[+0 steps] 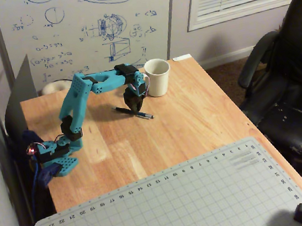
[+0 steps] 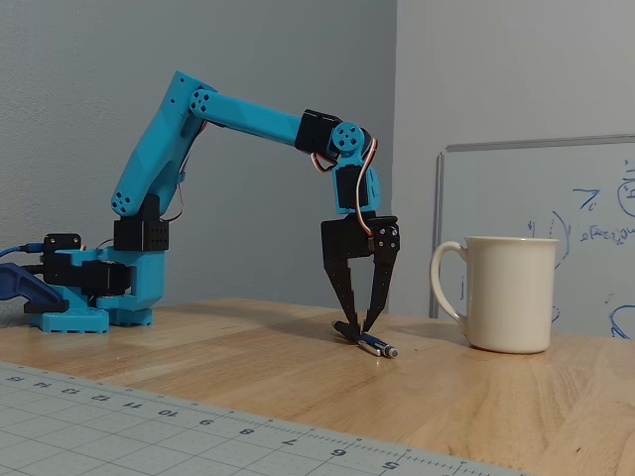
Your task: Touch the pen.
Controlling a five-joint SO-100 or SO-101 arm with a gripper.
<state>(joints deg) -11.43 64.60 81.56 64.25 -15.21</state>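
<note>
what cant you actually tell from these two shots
- Contact: in the fixed view the black gripper has its fingertips down at the thin dark pen, but true touch is too fine to confirm.
- Overhead view: the gripper hides the pen's middle.
- White mug: contents hidden by its wall in the fixed view.
- Black office chair: cut off by the overhead view's right edge.

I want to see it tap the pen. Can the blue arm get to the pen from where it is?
Probably yes. The gripper already has its tips down at the pen on the table, and the mug stands off to the side, clear of it.
</note>
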